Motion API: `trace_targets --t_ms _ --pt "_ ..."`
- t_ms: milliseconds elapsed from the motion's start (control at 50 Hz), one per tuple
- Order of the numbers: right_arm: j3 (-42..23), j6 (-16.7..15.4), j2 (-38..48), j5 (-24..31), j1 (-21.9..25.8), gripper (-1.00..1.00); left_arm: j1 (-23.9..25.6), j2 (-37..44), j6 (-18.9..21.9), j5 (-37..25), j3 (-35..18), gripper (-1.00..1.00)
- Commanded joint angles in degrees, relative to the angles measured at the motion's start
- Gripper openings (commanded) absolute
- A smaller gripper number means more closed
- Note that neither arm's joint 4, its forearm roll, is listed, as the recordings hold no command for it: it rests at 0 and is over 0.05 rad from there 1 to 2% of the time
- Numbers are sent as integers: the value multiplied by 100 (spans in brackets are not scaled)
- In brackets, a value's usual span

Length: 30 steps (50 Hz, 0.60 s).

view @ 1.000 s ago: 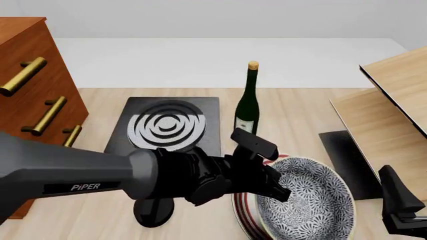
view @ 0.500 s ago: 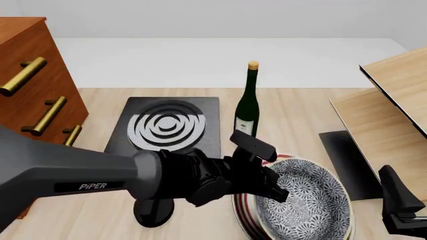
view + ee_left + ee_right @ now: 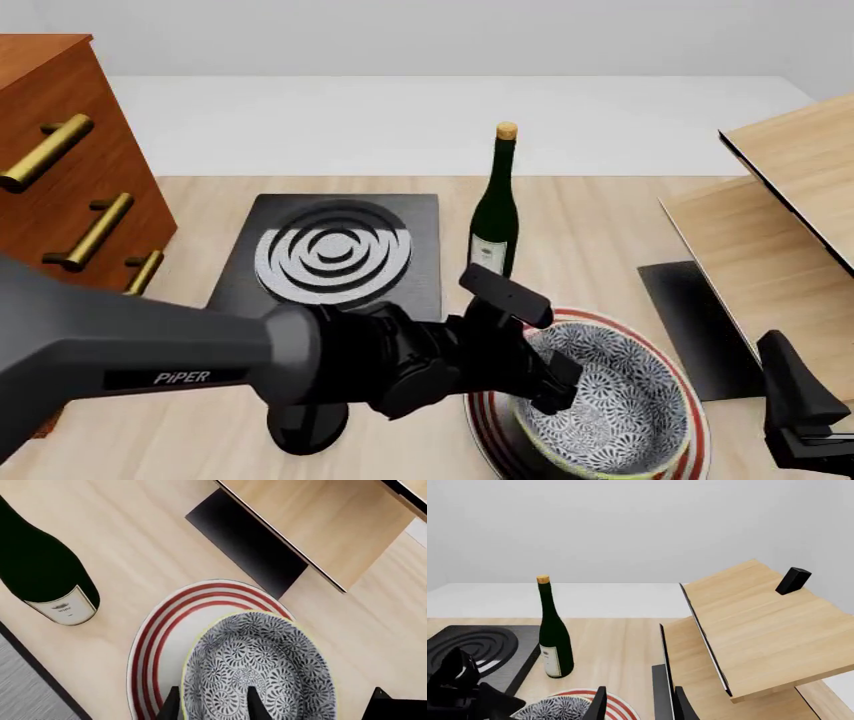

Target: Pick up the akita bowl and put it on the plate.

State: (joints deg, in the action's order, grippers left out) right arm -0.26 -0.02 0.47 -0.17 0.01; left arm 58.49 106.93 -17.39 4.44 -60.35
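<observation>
The akita bowl (image 3: 617, 402) with its black-and-white pattern sits upright in the red-ringed plate (image 3: 583, 320) at the front, right of centre. My left gripper (image 3: 545, 386) is at the bowl's left rim. In the left wrist view its fingers (image 3: 252, 705) straddle the rim of the bowl (image 3: 260, 665) with a wide gap, one inside and one outside over the plate (image 3: 157, 645). The gripper is open. My right gripper (image 3: 801, 420) hangs at the front right, open and empty, right of the plate (image 3: 617, 707).
A green wine bottle (image 3: 495, 215) stands just behind the plate. A black stove (image 3: 334, 255) lies to its left, and a wooden drawer cabinet (image 3: 54, 200) is at the far left. A slanted wooden shelf (image 3: 774, 220) with a black base (image 3: 694, 320) stands on the right.
The bowl has sunk from a raised, tilted pose to sit level in the plate. The left gripper has shifted slightly and its fingers no longer clamp the rim. The right arm is still.
</observation>
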Motion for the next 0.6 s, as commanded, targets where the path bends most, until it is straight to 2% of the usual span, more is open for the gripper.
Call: trace_targets --t_ms 20,220,360,600 --pt "0 -1 -1 0 1 100 54 -105 19 73 78 100" --pt "0 2 1 0 1 100 -41 -236 44 49 30 100" --pt "0 1 0 0 -1 100 -179 -601 303 -144 -70 100" --pt "0 0 0 0 -1 100 -328 -1009 467 -335 -139 100"
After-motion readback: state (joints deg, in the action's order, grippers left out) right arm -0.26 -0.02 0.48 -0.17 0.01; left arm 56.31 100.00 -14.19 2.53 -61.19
